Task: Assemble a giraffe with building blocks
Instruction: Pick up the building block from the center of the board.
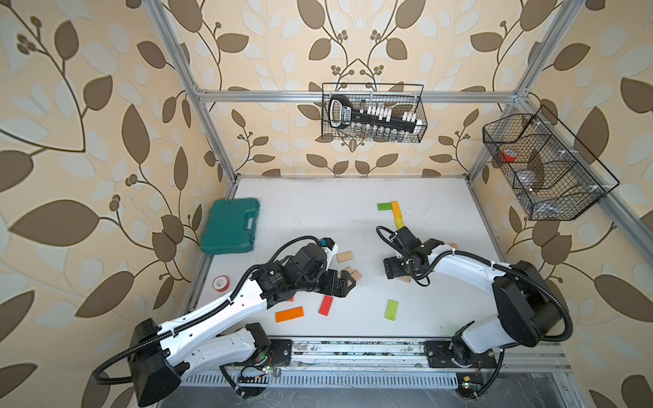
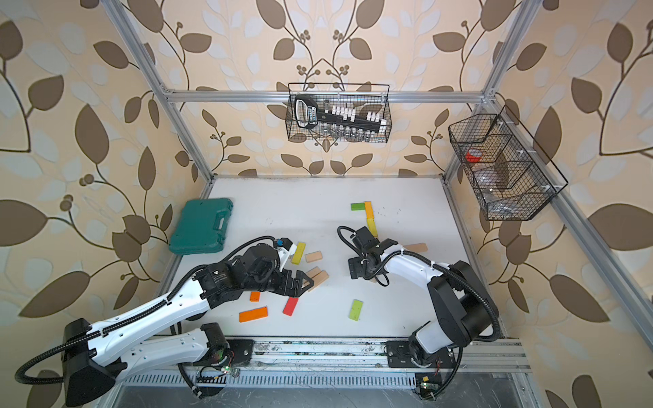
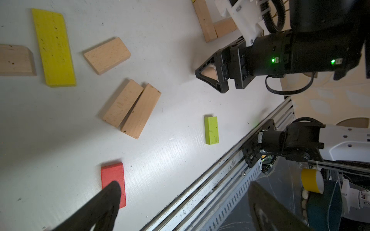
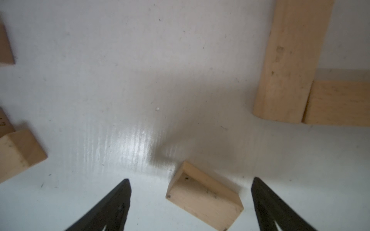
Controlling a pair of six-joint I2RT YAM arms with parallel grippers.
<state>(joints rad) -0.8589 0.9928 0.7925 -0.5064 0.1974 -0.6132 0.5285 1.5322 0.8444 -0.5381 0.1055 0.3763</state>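
Observation:
Building blocks lie scattered on the white table [image 1: 318, 219]. A green [image 1: 384, 206], an orange [image 1: 395, 208] and a yellow block [image 1: 398, 223] form a chain at the back. My right gripper [image 4: 191, 186] points down and is open, with a small beige block [image 4: 204, 198] lying untouched between its fingers. Two beige planks [image 4: 288, 60] meet in an L just beyond it. My left gripper [image 3: 185, 192] is open and empty; one finger [image 3: 112, 194] overlaps a red block [image 3: 112, 174]. Beige blocks [image 3: 132, 108], a yellow block [image 3: 54, 48] and a lime block [image 3: 211, 130] lie nearby.
A green plastic case [image 1: 231, 226] lies at the left back, with a red-and-white tape roll [image 1: 221, 283] at the left edge. An orange plank [image 1: 289, 314] lies near the front rail [image 1: 353, 348]. Wire baskets [image 1: 372, 113] [image 1: 544, 166] hang on the walls.

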